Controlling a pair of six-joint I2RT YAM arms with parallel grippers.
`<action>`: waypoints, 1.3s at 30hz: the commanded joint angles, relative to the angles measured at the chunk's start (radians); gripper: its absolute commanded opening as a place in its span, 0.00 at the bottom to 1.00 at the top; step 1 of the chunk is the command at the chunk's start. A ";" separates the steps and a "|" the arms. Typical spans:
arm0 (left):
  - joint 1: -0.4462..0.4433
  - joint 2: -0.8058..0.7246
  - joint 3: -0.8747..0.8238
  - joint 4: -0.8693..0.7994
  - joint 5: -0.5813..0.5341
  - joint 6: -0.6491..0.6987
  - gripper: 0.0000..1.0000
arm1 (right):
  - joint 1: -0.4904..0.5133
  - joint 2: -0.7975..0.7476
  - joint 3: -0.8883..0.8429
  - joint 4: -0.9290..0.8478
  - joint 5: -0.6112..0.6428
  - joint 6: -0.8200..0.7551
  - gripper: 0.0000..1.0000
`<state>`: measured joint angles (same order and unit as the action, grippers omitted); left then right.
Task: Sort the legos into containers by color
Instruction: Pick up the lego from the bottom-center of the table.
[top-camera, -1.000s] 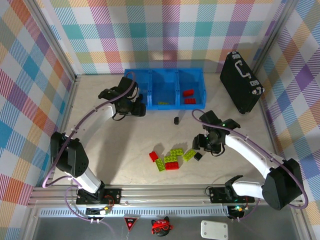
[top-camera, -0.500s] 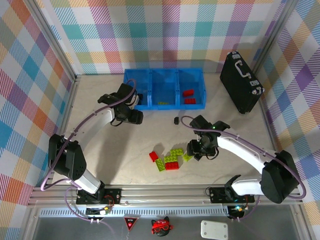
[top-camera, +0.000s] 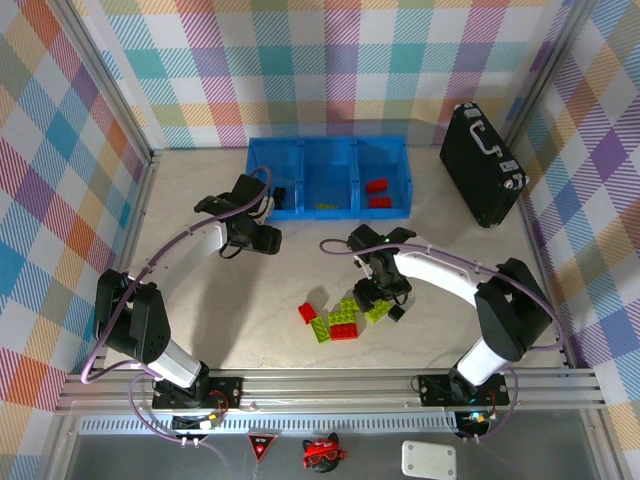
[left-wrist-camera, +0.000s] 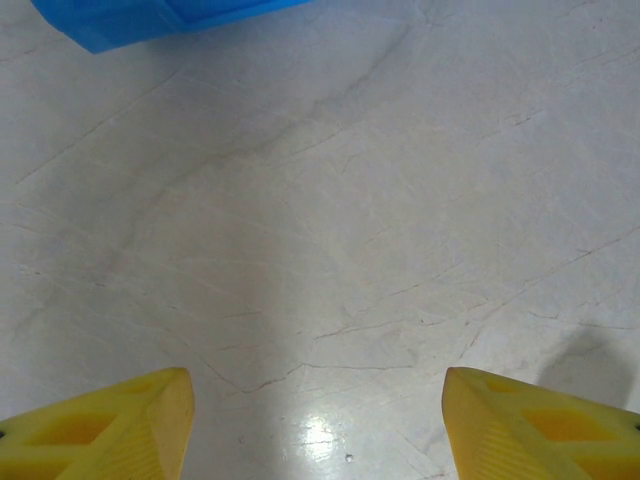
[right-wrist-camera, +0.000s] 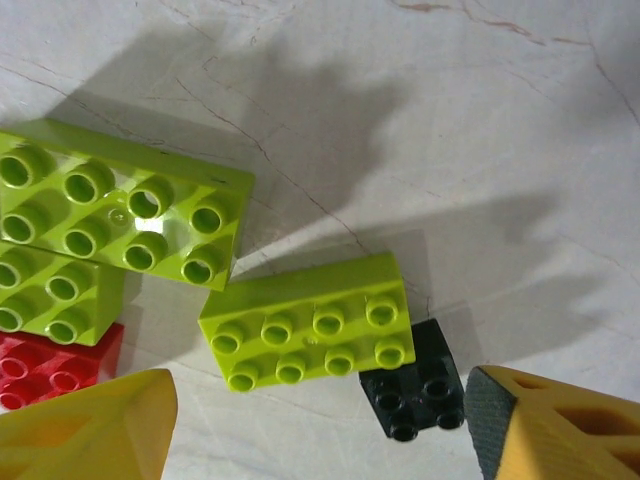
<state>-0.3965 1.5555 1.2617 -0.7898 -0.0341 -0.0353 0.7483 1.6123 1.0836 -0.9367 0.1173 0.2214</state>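
Observation:
The containers (top-camera: 330, 150) are three joined blue bins at the back; the left one holds a black lego (top-camera: 280, 193), the middle a green one (top-camera: 325, 206), the right two red ones (top-camera: 377, 185). Loose legos lie mid-table: two red ones (top-camera: 307, 313), lime green ones (top-camera: 352, 308) and a black one (top-camera: 397, 313). My right gripper (top-camera: 372, 297) hovers open just above them. In the right wrist view a lime green lego (right-wrist-camera: 305, 335) and a small black lego (right-wrist-camera: 420, 385) lie between its open fingers (right-wrist-camera: 320, 420). My left gripper (top-camera: 258, 238) is open over bare table (left-wrist-camera: 318, 420), near the bin corner (left-wrist-camera: 130, 20).
A black hard case (top-camera: 483, 165) with a silver handle stands at the back right. More lime green legos (right-wrist-camera: 120, 205) and two red ones (right-wrist-camera: 40, 365) lie left of the right gripper. Plaid walls close in the table on three sides.
My right gripper has swung left over the pile of legos and opened wider. My left gripper has drawn back a little from the left bin.

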 joint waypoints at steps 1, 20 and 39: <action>0.009 -0.018 -0.004 0.009 -0.017 0.014 0.66 | 0.017 0.052 0.032 -0.040 0.015 -0.079 0.79; 0.016 -0.020 -0.001 0.004 -0.020 0.016 0.67 | 0.049 0.176 0.052 -0.044 0.026 -0.091 0.77; 0.016 -0.029 -0.003 0.004 -0.021 0.017 0.66 | 0.051 0.169 0.051 -0.048 0.023 -0.075 0.67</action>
<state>-0.3935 1.5539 1.2617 -0.7826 -0.0460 -0.0322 0.7925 1.7798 1.1168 -0.9596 0.1406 0.1413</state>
